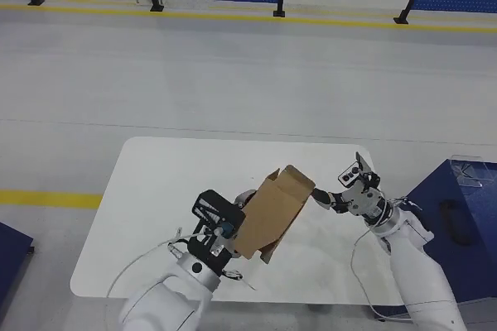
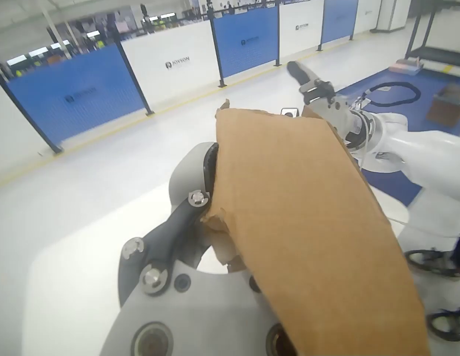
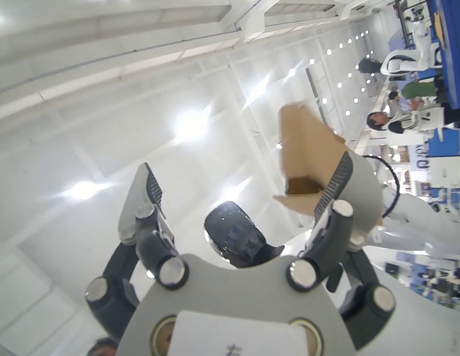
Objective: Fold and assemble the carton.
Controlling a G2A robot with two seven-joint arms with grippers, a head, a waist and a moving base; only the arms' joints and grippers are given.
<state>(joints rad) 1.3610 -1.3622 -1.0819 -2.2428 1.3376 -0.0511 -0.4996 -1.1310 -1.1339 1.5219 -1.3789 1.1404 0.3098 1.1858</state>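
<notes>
Left gripper is clamped on the carton. One grey finger with a black pad presses the outer face of a panel, and the other finger is hidden behind the board. The cardboard edge beside that finger is ragged and torn.

Carton is plain brown corrugated board, matte and unprinted, opened into a rectangular sleeve with loose end flaps. It's held up at a tilt over the middle of the desk, between the two arms. Its low corner is clear of the desk.

Right gripper is spread wide, holding nothing. One finger is near the carton's far end, and the other finger points away from it into free air.

Desk is a smooth white slab with rounded corners.

Floor is pale grey and glossy, with a yellow line running across it. A blue platform stands just beside the desk on the right arm's side. Blue and white partition panels on dark posts fence the area. The hall ceiling is white beams with rows of round lights.
</notes>
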